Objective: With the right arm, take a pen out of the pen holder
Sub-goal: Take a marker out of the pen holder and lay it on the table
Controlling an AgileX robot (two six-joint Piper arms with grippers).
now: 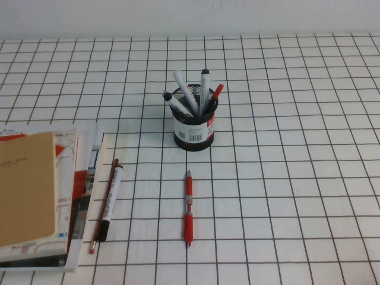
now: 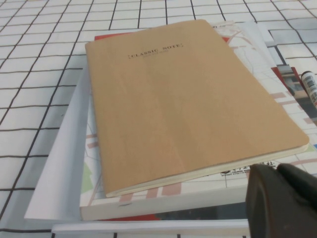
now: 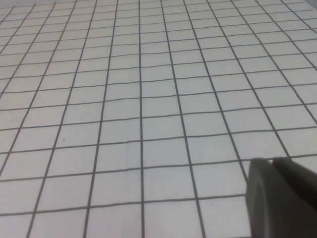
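A black mesh pen holder (image 1: 194,127) stands near the middle of the gridded table and holds several pens and markers (image 1: 205,89). A red pen (image 1: 188,208) lies flat on the cloth in front of the holder. Neither arm shows in the high view. In the right wrist view my right gripper (image 3: 272,163) is shut and empty, with only bare gridded cloth before it. In the left wrist view my left gripper (image 2: 277,169) is shut with nothing in it, just beside the edge of a tan notebook (image 2: 183,99).
The tan notebook (image 1: 24,187) lies on a stack of papers (image 1: 80,208) at the table's left front. A black-and-white marker (image 1: 111,202) and a red pencil (image 1: 102,219) lie beside that stack.
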